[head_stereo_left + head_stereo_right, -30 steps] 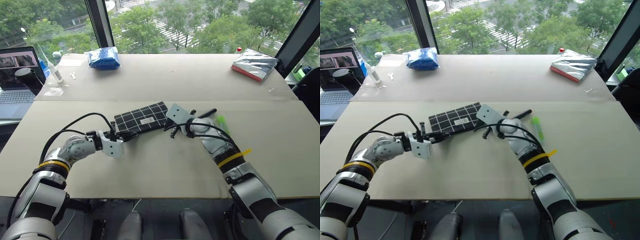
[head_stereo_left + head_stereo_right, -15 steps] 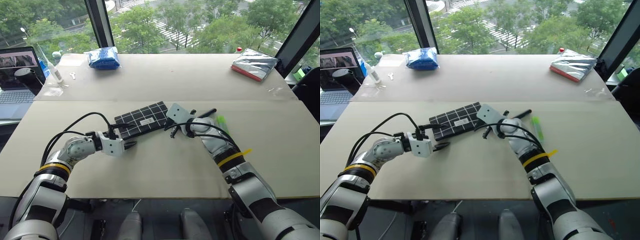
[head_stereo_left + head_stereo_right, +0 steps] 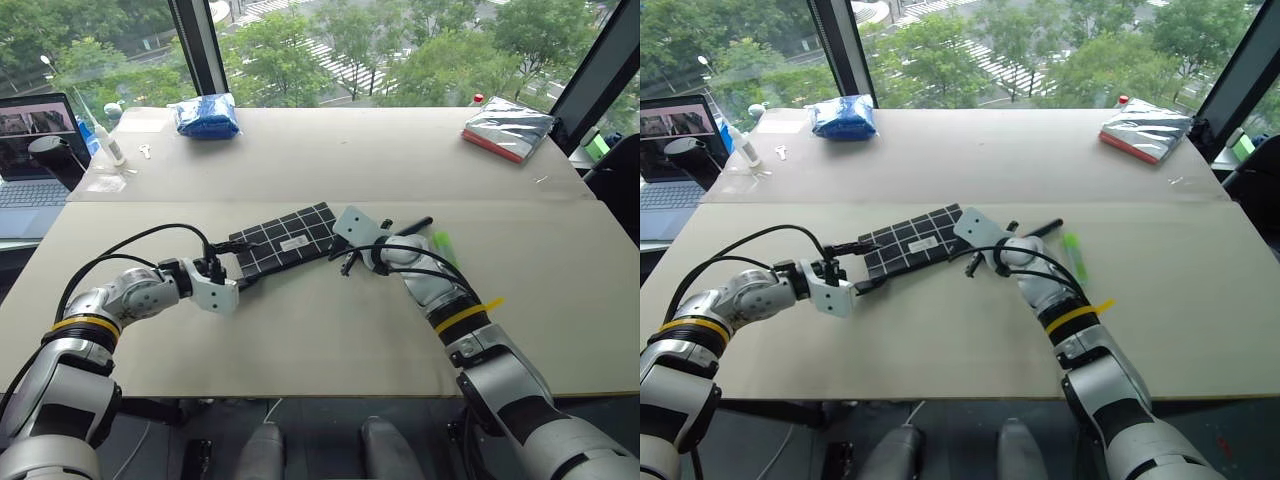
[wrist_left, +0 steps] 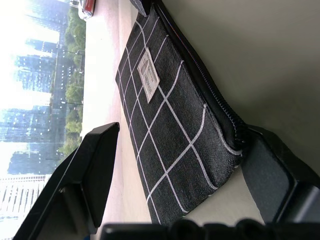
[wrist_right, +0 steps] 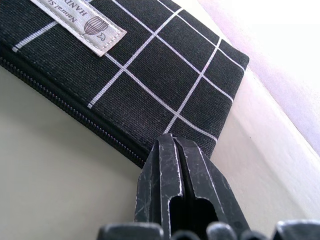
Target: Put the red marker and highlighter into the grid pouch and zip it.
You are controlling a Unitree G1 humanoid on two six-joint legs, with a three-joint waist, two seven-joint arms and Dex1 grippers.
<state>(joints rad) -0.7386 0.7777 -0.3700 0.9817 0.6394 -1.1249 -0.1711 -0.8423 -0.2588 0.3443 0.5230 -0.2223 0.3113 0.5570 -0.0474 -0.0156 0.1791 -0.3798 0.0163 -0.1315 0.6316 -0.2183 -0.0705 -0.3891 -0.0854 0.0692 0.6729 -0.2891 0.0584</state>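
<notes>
The grid pouch (image 3: pixel 285 240), black with white lines and a small white label, lies flat mid-table with its zipper along the near edge. My left gripper (image 3: pixel 242 264) is open, one finger on each side of the pouch's left end (image 4: pixel 170 115). At the pouch's right end my right gripper (image 5: pixel 172 142) is shut, its tips against the zipper edge near the corner. The light-green highlighter (image 3: pixel 443 247) lies on the table just right of my right forearm. The marker's black end (image 3: pixel 415 227) sticks out behind my right wrist, and its red barrel is hidden.
A blue plastic bag (image 3: pixel 207 116) lies at the far left of the table. A silver packet with a red edge (image 3: pixel 508 128) lies at the far right. A laptop (image 3: pixel 35 150) and small white items (image 3: pixel 110 145) stand at the left edge. Windows rise behind the table.
My left gripper has opened at the pouch's left end, and its wrist has rolled. The pouch and my right arm have stayed where they were.
</notes>
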